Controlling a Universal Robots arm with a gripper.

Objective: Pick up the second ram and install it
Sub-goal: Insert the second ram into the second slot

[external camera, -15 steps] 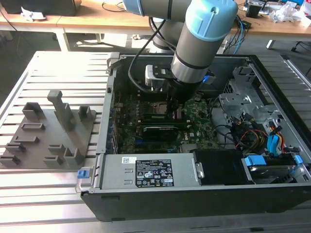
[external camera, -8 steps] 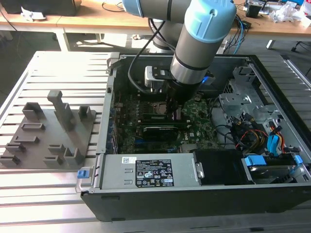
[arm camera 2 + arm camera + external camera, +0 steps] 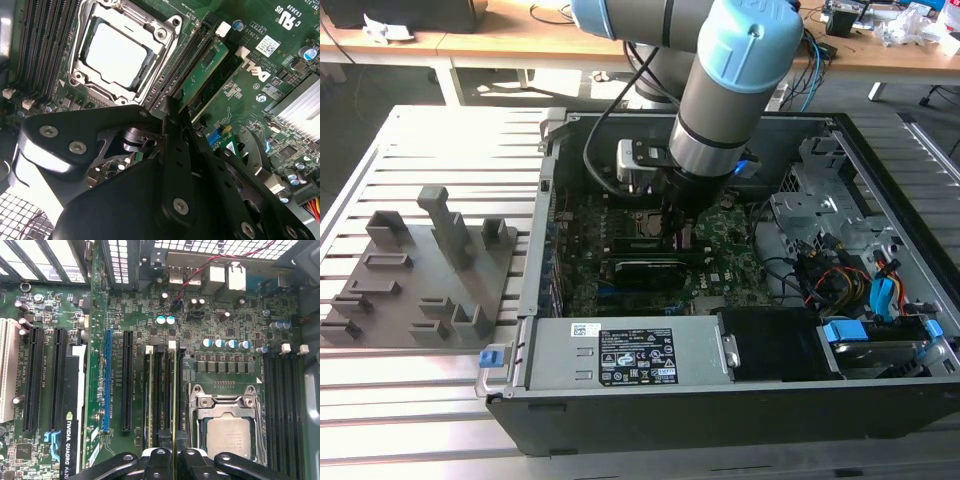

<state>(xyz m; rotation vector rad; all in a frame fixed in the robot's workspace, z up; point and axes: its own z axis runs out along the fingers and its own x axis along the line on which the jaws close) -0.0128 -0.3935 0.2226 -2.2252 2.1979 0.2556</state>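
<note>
With your gripper (image 3: 173,456) clamped on the second ram (image 3: 173,395), which stands on edge in the slot beside the CPU socket (image 3: 227,427), you press straight down evenly, keeping the stick square to the slot.

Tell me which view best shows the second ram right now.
The first wrist view: the second ram stands edge-on between the gripper fingertips, in its slot. The second wrist view shows its end; the exterior view shows it only small and in part.

Arm: (image 3: 720,90) grey with blue joints, reaches down into the open computer case (image 3: 840,130).
Motherboard: (image 3: 720,265) green, on the case floor beneath the arm.
Fixture plate: (image 3: 420,270) grey, outside the case's edge toward the exterior view's left.
</note>
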